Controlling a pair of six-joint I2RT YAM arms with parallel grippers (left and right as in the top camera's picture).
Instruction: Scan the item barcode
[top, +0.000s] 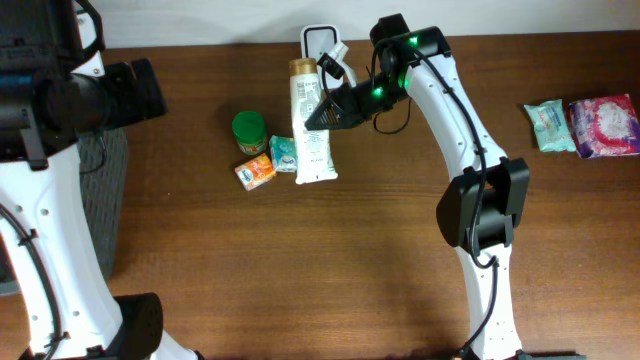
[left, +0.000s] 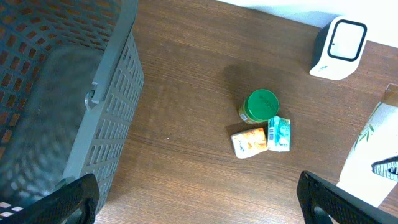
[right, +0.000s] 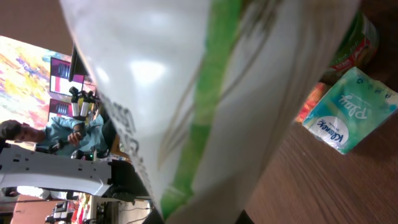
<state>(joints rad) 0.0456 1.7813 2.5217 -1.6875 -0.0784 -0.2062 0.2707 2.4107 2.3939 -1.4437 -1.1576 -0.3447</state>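
Your right gripper (top: 320, 108) is clamped shut on the tube (top: 312, 150), cap end just beside the scanner (top: 318, 40). Your left gripper (left: 202, 199) hangs wide open, empty, well left of the scanner.

A grey plastic lattice basket (left: 93, 87) fills the left side, standing on the brown wooden worktop (left: 186, 155). Mid-frame, a round green-lidded jar (left: 261, 106) touches a small orange packet (left: 249, 142) and a teal-and-white tissue packet (left: 280, 133), which lie side by side. A white boxy scanner with a pale, dark-rimmed window (left: 339, 48) stands top right. A white soft tube printed with green leaves (left: 370, 165) enters at the right edge, with a dark shape (left: 385, 168) on it that is too cropped to identify. The left hand (left: 199, 208) is spread wide, its black fingertips (left: 68, 199) in the bottom corners.
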